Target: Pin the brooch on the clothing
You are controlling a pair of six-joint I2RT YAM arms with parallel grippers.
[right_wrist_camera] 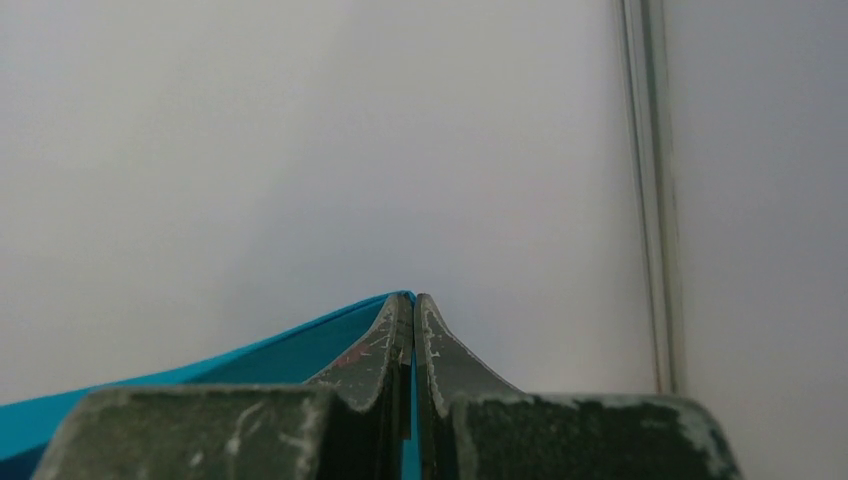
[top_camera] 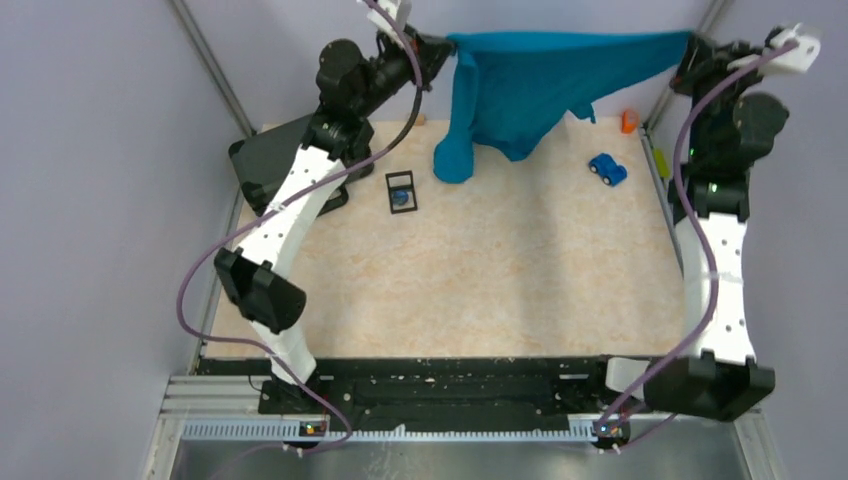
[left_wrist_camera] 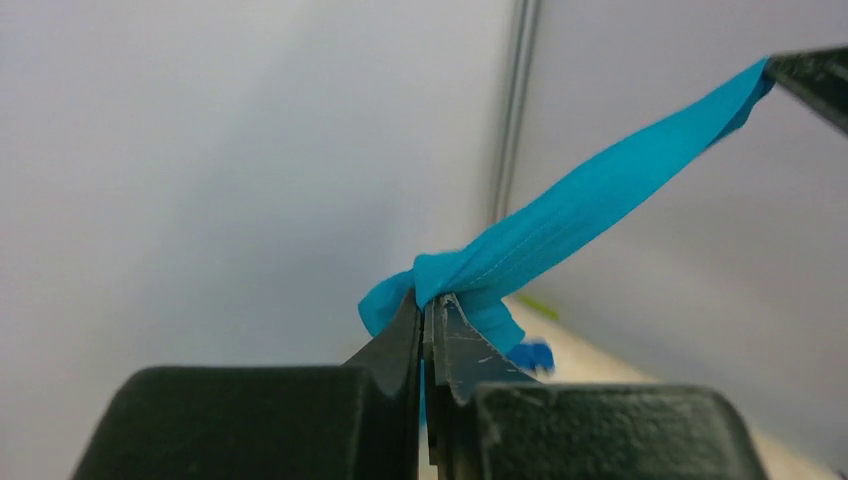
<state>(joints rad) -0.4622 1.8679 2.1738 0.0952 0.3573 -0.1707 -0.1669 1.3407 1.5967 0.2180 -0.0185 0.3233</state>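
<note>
Clothing (top_camera: 540,85) soft, limp, likely light — sags between holds at far edge. Left gripper (left_wrist_camera: 428,312), right gripper (right_wrist_camera: 413,305) both clamped on fabric edge — hem looks the best hold.

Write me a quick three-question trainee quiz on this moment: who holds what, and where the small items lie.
1. True or false: the left claw and the right claw are each shut on the T-shirt, stretching its top edge between them.
2. Where is the brooch? A: in the left claw. B: inside the black frame on the table. C: pinned to the T-shirt.
3. Fill in: the toy car lies on the robot's ___ side of the table.

Key: 1 true; 2 B; 3 right.
</note>
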